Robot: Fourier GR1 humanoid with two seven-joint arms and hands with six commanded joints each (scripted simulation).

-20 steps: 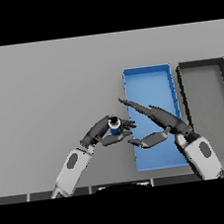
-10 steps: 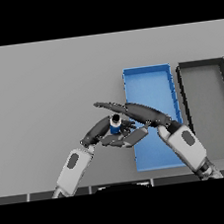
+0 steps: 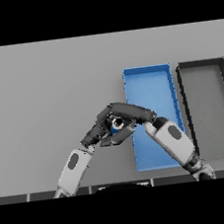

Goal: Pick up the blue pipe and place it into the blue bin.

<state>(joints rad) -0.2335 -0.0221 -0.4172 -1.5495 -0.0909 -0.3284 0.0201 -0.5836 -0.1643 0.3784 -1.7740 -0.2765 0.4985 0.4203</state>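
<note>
The blue pipe [image 3: 117, 124] shows only as a small white ring with a bit of blue below it between both hands, just left of the blue bin [image 3: 148, 85]. My right hand [image 3: 126, 111] reaches in from the right, its fingers and thumb curled round the pipe. Against the pipe's left side lies my left hand [image 3: 99, 130], its fingers bent toward it; most of the pipe is hidden by the two hands.
A dark grey bin [image 3: 204, 73] stands to the right of the blue bin, the two nearly touching. My right forearm [image 3: 171, 141] lies across the blue bin's near right part. Grey table [image 3: 42, 92] stretches to the left and far side.
My right hand has swung left from over the blue bin and closed over the pipe. The left hand has stayed at the pipe.
</note>
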